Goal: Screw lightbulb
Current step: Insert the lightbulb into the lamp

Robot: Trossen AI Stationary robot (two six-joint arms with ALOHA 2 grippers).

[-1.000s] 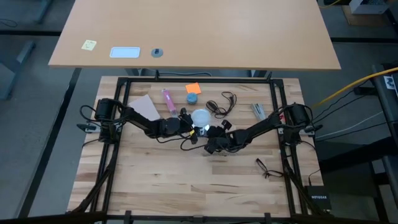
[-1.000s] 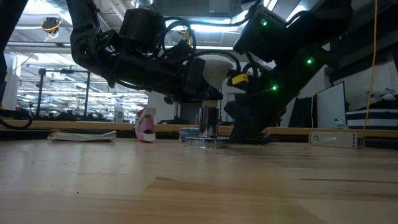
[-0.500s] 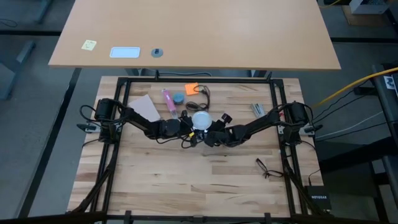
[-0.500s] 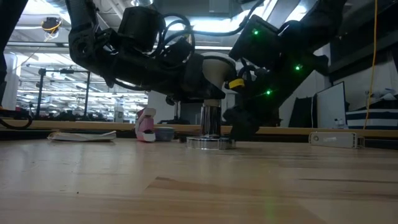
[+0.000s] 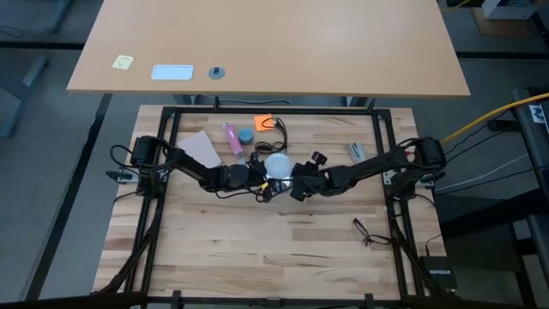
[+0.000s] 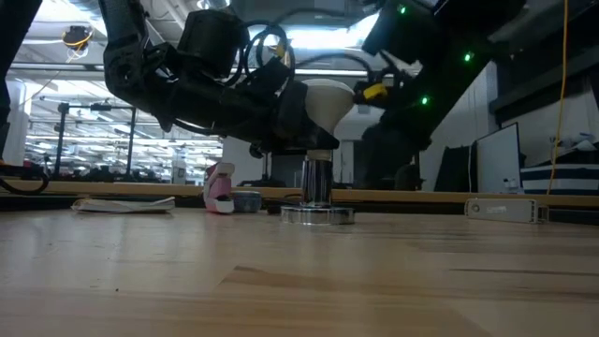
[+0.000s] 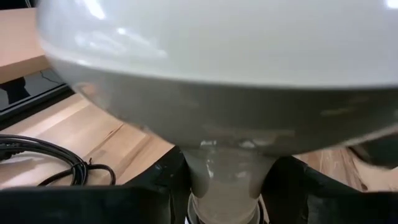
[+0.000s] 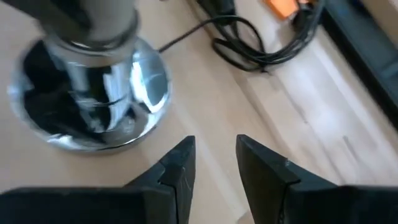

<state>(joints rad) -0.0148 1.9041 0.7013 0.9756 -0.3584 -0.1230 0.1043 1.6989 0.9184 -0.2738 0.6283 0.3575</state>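
Observation:
The frosted white lightbulb stands upright, globe up, on the chrome stem of the round silver lamp base, near the table's middle. My left gripper reaches in from the left and is shut on the bulb under its globe. My right gripper hangs open above the wood just right of the lamp base, slanting down, with nothing between its fingers. My left gripper pinches the bulb's narrow neck between its two fingers, one on each side, just under the globe. The fingers come in about level from the table's left. The bulb stands upright with its lower end on the base's stem.
Beyond the bulb lie a pink object, a small blue round object, an orange piece and the coiled black cord. A sheet of paper lies far left and a pair of black glasses near right.
My right gripper has risen from table height beside the lamp base and drawn slightly toward the far edge, rolling a little. The black cord has swung toward the far left, and the blue round object has slid left to beside the pink one. The bulb and base have stayed put.

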